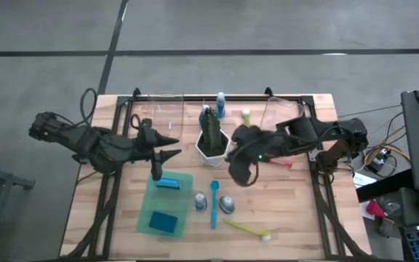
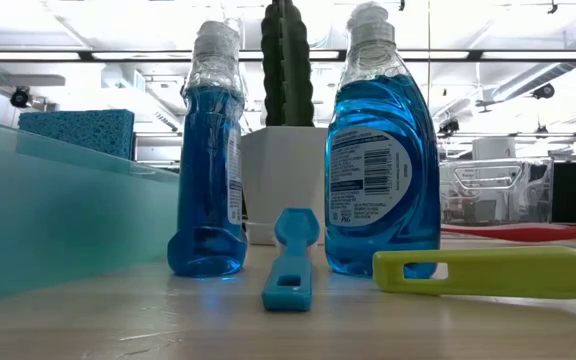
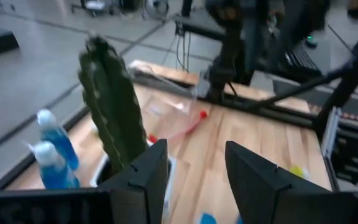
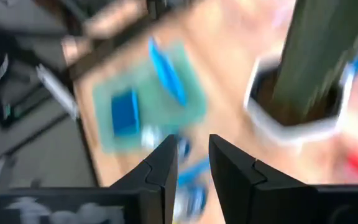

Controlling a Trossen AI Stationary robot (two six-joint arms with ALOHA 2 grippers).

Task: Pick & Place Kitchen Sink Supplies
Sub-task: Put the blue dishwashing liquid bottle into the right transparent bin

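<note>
Bottle label (image 2: 368, 180) print too small to read

Green cactus (image 1: 209, 129) in white pot (image 1: 211, 153), beside translucent green tray (image 1: 184, 178).

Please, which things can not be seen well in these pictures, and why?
- Yellow brush, low view: its far end is cut off by the picture's right edge.
- Green tray, low view: cut off by the left edge, and it hides part of the sponge behind it.
- Cactus, low view: its top is cut off, and the two bottles cover the sides of its pot.
- Right wrist view: motion blur; the things on the tray are only shapes.
</note>
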